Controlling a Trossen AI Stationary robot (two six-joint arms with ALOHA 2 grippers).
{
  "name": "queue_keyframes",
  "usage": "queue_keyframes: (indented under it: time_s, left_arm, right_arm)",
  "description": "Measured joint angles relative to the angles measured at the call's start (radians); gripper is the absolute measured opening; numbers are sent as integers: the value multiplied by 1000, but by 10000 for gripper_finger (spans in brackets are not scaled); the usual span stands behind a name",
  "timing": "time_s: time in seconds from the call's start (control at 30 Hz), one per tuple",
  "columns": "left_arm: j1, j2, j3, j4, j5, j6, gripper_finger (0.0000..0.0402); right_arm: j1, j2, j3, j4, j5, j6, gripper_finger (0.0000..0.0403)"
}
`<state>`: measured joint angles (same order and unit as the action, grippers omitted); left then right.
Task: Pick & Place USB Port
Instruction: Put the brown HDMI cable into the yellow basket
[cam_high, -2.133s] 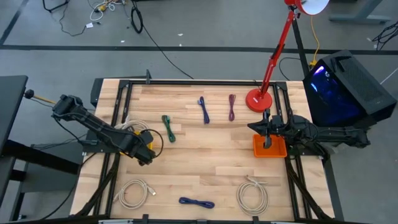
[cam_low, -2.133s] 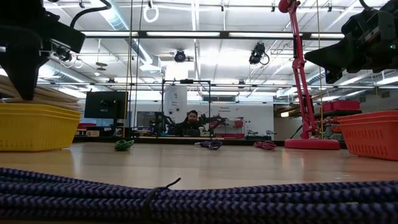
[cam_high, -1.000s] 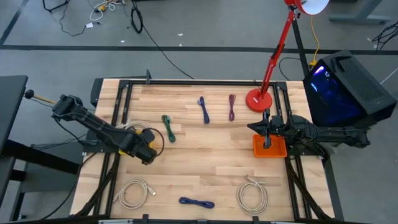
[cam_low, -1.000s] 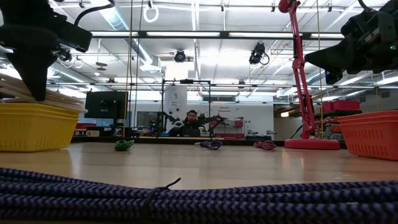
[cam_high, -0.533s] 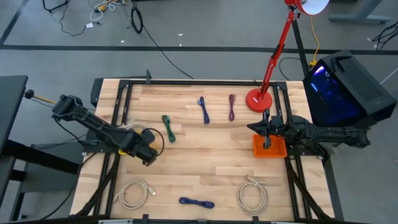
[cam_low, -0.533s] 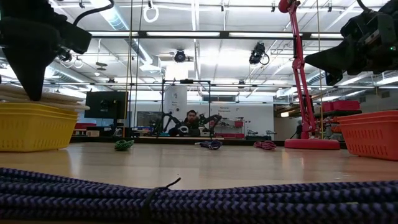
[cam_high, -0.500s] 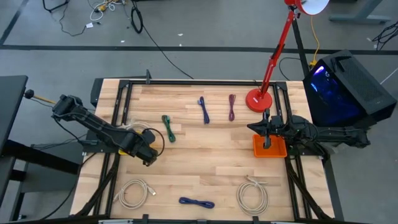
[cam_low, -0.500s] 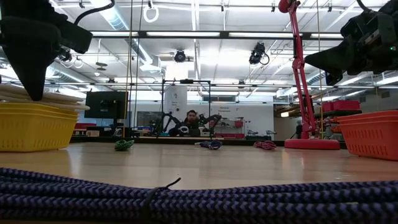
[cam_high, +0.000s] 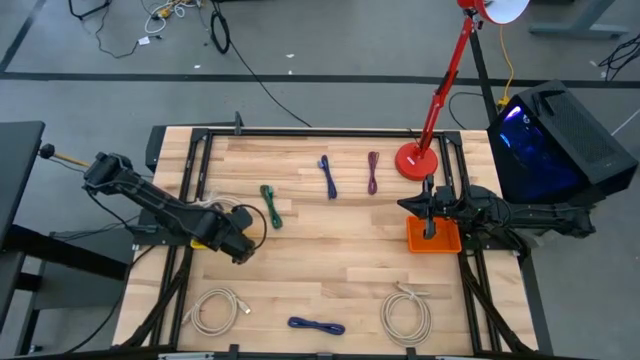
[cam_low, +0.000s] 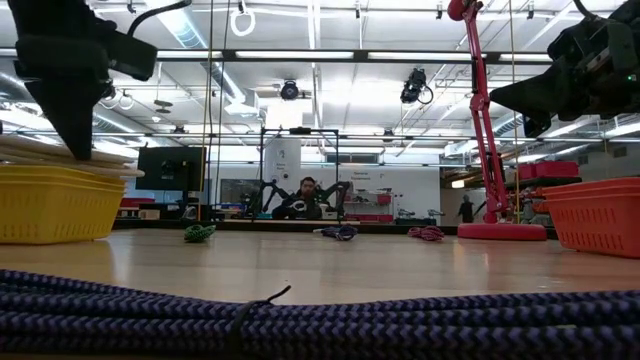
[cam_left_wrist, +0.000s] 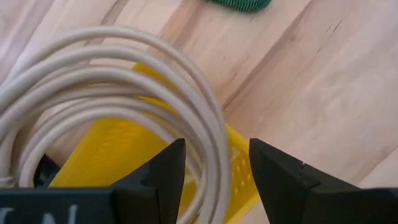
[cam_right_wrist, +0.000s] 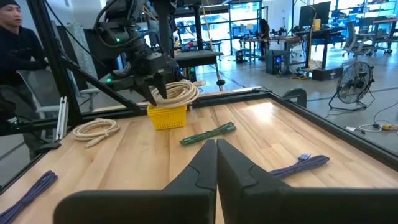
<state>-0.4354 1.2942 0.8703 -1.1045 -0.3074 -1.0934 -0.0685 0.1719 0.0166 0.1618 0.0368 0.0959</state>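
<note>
A cream coiled cable lies across the rim of the yellow basket at the table's left. My left gripper hangs open right above the basket, its fingers on either side of the coil's outer turns. In the low view the coil lies nearly flat on the basket's top. My right gripper waits shut above the orange basket at the table's right, with nothing in it. My left gripper comes from above with its open fingers on either side of the coil's outer turns. Whether a finger touches the cable I cannot tell.
Loose cables lie about: green, blue and maroon at the far middle, cream coils and a dark blue one near the front. A red lamp's base stands far right.
The cream coil, which sloped over the yellow basket a second ago, has dropped to lie nearly flat on its rim. My left gripper has shifted slightly toward the table's right, above the basket.
</note>
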Motion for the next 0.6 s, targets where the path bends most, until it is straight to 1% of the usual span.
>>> queue_keyframes:
  time_s: [0.07, 0.13, 0.2, 0.27, 0.3, 0.37, 0.47, 0.53, 0.6]
  left_arm:
    - [1, -2, 1, -27, 16, 5, 182]
    - [1, -11, 21, -99, 22, 4, 182]
    - [1, -12, 61, -193, 15, -1, 182]
    - [0, -14, 127, -285, -4, -14, 182]
    - [-3, -16, 159, -302, -8, -4, 182]
    - [-16, -15, 228, -290, -24, 57, 182]
    - [-31, -13, 320, -279, -73, 88, 182]
    - [-46, -13, 346, -274, -99, 84, 181]
    - [-60, -12, 345, -275, -94, 61, 181]
  right_arm:
    - [0, 0, 0, 0, 0, 0, 6]
    - [0, 0, 0, 0, 0, 0, 6]
    - [0, 0, 0, 0, 0, 0, 6]
    - [0, 0, 0, -1, 0, 0, 6]
    - [0, 0, 0, -4, 0, 0, 6]
    - [0, 0, 0, -6, 0, 1, 6]
    - [0, 0, 0, -6, 0, 5, 6]
    - [0, 0, 0, -6, 0, 12, 6]
    - [0, 0, 0, -6, 0, 24, 6]
